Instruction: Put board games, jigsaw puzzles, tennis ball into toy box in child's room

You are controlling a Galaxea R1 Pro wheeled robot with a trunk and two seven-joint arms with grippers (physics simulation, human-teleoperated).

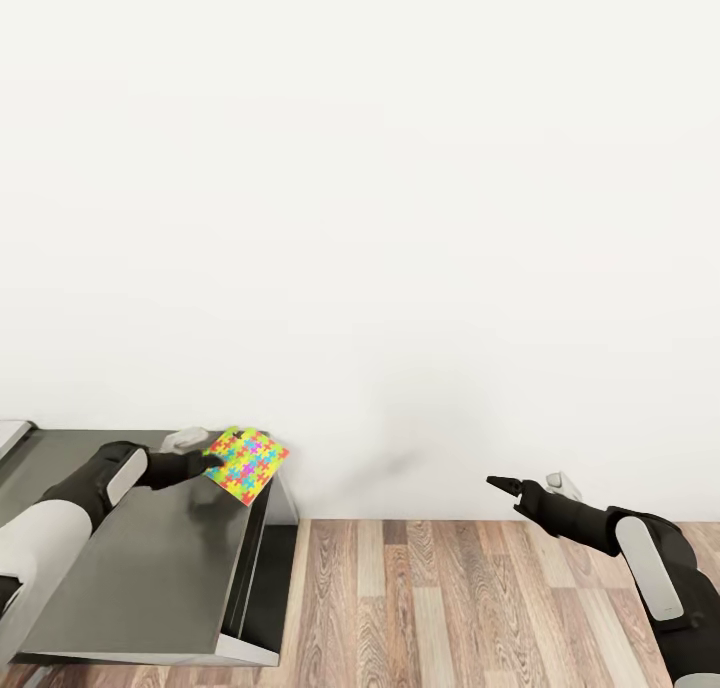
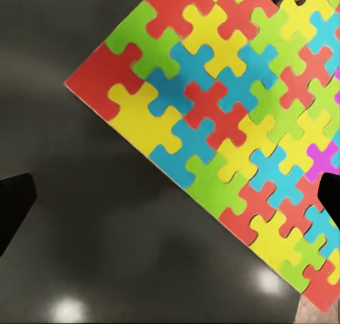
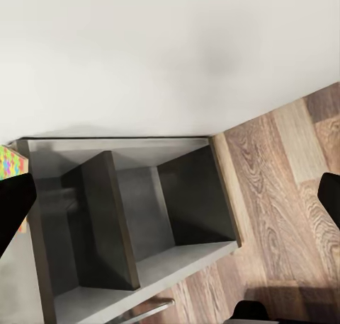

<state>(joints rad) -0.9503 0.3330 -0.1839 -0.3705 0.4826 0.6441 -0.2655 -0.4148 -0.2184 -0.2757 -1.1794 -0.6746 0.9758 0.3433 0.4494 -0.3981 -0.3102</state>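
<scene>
Left fingers (image 2: 18, 204) spread over jigsaw puzzle (image 1: 246, 464) at cabinet's (image 1: 150, 568) corner.

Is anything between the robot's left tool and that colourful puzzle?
Nothing visible. The left tool is right at the puzzle, which lies at the table corner; its fingertips are spread on both sides of it.

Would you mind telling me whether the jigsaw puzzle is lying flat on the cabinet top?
Not flat: the jigsaw puzzle is tilted at the cabinet top's far corner, by the left gripper.
</scene>
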